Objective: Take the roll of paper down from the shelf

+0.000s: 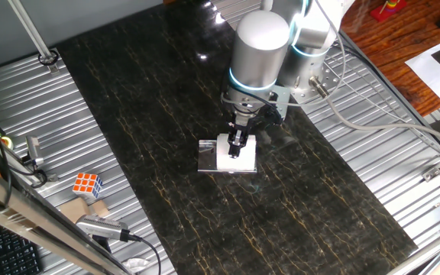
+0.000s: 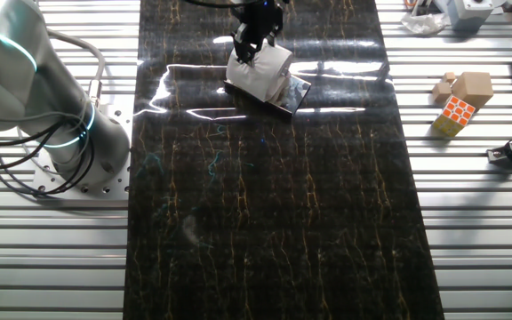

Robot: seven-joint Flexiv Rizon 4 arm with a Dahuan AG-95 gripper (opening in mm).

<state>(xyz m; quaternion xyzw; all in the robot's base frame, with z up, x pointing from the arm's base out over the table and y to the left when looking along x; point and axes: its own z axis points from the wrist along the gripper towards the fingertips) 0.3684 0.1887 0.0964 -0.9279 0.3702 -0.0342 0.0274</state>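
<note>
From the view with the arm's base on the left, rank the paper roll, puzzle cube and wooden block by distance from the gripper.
1. The roll of paper, right at the gripper, on the shelf.
2. The wooden block, far right on the metal slats.
3. The puzzle cube, just below that block, only slightly farther; these two are nearly too close to call.

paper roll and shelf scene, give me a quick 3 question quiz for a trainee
1. True or false: the roll of paper sits on the shelf.
2. Where is the gripper? A) right over the roll B) beside the puzzle cube C) off the mat
3. Fill in: the cube lies on the ____ metal surface, off the dark mat.

Key: 1 true; 2 A; 3 ribbed
</note>
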